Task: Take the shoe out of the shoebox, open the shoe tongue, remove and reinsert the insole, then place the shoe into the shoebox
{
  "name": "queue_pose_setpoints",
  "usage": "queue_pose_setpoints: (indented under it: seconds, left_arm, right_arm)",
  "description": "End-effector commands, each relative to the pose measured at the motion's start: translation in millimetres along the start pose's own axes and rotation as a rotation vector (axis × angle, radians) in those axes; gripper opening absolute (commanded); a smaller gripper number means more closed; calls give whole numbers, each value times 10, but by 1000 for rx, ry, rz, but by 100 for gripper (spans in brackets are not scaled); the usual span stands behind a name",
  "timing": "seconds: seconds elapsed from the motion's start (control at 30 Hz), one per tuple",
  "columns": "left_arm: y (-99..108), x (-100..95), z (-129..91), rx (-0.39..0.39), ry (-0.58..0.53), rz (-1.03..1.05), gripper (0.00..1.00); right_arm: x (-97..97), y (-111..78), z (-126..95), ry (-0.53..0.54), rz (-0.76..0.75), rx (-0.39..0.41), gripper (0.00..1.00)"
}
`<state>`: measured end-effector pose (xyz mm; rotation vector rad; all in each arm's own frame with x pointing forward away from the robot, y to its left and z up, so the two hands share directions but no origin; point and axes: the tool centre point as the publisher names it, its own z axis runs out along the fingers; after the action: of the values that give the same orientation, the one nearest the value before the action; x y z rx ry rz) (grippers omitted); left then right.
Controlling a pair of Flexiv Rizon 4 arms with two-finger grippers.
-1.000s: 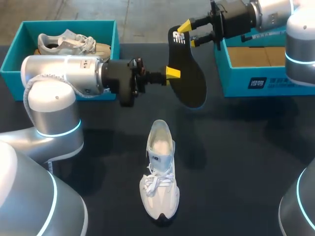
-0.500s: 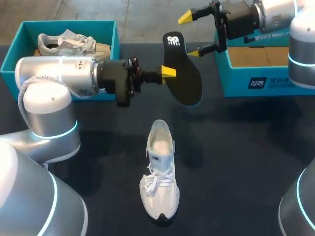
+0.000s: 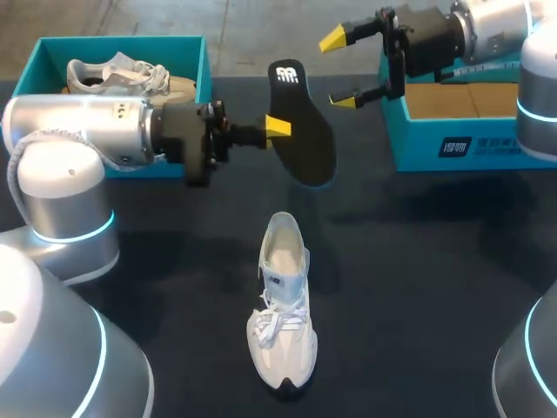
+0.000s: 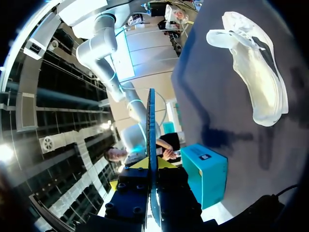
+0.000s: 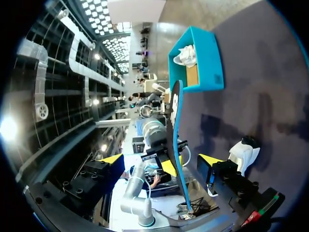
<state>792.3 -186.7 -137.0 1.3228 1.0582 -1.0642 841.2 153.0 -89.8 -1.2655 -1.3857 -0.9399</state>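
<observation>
Two shoeboxes stand at the back: the left shoebox (image 3: pixel 187 52), upper left, with a second shoe (image 3: pixel 117 76) inside, and the right shoebox (image 3: pixel 452 139), upper right. My left gripper (image 3: pixel 278 128) is clamped on the insole (image 3: pixel 305 131), held in the air at upper centre. My right gripper (image 3: pixel 341 71) is just beside it, jaws wide. The white shoe (image 3: pixel 283 305) lies on the table (image 3: pixel 435 261), lower centre.
</observation>
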Motion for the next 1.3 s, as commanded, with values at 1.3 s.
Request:
queue_pose_setpoints:
  seconds: [1.3]
  left_arm:
    - [-72,-63,-765,75,36,-491,0]
  right_arm:
    - [-173,-474,-7,3,-5,-1,100]
